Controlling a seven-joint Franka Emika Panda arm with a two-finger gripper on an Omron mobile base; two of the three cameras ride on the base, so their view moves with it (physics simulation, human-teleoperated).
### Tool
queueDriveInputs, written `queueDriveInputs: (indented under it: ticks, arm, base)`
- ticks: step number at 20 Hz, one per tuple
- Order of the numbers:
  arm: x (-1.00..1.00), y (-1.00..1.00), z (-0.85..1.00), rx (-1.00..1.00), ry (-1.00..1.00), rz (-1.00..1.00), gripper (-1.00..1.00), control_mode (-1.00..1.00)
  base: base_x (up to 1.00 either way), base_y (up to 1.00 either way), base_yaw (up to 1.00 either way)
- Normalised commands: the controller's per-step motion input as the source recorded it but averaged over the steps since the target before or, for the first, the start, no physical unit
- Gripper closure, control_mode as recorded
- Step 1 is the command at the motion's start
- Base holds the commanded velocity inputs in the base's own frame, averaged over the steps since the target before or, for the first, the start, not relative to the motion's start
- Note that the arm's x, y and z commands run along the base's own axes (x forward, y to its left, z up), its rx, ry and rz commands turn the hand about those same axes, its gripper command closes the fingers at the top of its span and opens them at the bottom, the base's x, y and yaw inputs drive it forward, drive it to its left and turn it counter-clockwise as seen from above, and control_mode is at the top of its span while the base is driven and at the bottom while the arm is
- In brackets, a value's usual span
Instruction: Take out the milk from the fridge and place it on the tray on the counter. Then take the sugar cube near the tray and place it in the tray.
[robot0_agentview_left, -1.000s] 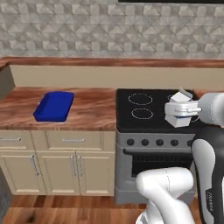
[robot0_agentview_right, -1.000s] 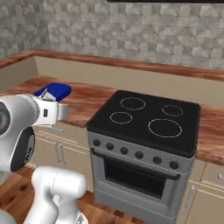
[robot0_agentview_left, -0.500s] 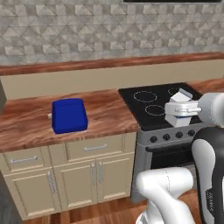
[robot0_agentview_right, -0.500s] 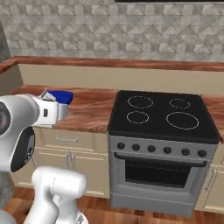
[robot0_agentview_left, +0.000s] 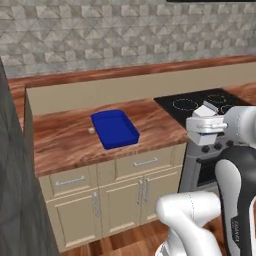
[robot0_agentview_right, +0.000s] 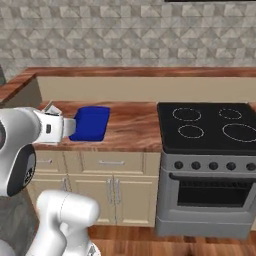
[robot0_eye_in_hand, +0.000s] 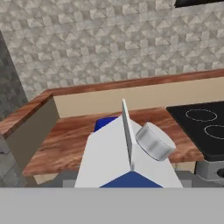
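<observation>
White gable-topped milk (robot0_eye_in_hand: 127, 162) held aloft; blue tray (robot0_agentview_left: 115, 129) on reddish counter (robot0_agentview_left: 65, 145), sugar cube (robot0_agentview_left: 91, 131) just beside it.

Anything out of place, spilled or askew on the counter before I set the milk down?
Nothing stands out. The tray lies flat on the counter, the sugar cube sits just beside it, and the milk is carried in the gripper, short of the counter. No spills show.

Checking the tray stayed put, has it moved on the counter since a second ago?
No. The tray sits at the same distance from the stovetop; the camera moved.
</observation>
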Motion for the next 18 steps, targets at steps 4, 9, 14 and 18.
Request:
queueDriveInputs:
  ticks: [4, 9, 14, 18]
  arm:
    - [0.0, 0.0, 0.0, 0.0, 0.0, 0.0, 1.0, 1.0]
    - [0.0, 0.0, 0.0, 0.0, 0.0, 0.0, 1.0, 1.0]
    - [0.0, 0.0, 0.0, 0.0, 0.0, 0.0, 1.0, 1.0]
    - [0.0, 0.0, 0.0, 0.0, 0.0, 0.0, 1.0, 1.0]
  base:
    - [0.67, -0.03, 0.02]
    - [0.82, 0.0, 0.09]
    - [0.56, 0.2, 0.15]
    - [0.2, 0.0, 0.34]
